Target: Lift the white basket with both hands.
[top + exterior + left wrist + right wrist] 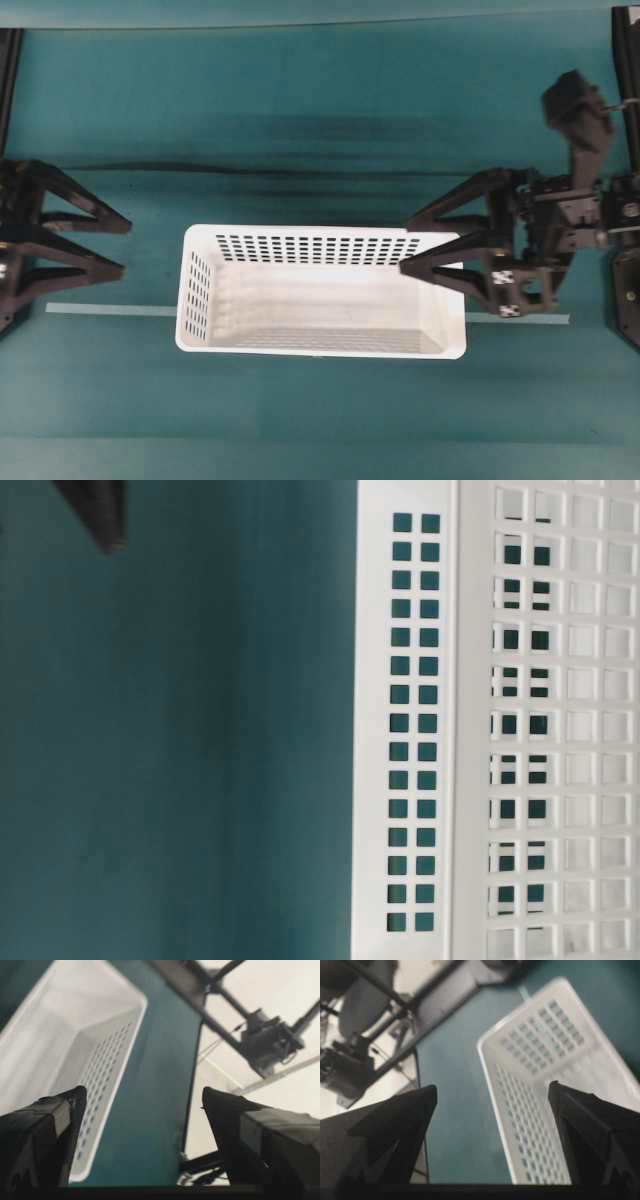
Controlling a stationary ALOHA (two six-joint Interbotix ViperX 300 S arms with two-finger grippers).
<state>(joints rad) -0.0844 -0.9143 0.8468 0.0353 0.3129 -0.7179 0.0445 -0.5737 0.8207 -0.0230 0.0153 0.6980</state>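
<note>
You see the white basket (pixel 320 290) standing upright in the middle of the teal table (pixel 300 120), its open top toward the overhead camera, and a pale tape strip (pixel 110 309) runs under it from side to side. Your right gripper (pixel 404 245) has its two prongs spread wide at the basket's right end; the nearer prong lies over the rim at the far right corner, but from above you cannot tell if it touches the plastic. Your left gripper (pixel 126 246) is also spread wide and holds nothing; it stays apart from the basket's left wall, with bare table between them. In the left wrist view, the basket (pixel 75 1050) sits ahead of the left prong. In the right wrist view, the perforated wall (pixel 525 1125) passes between the two prongs.
</note>
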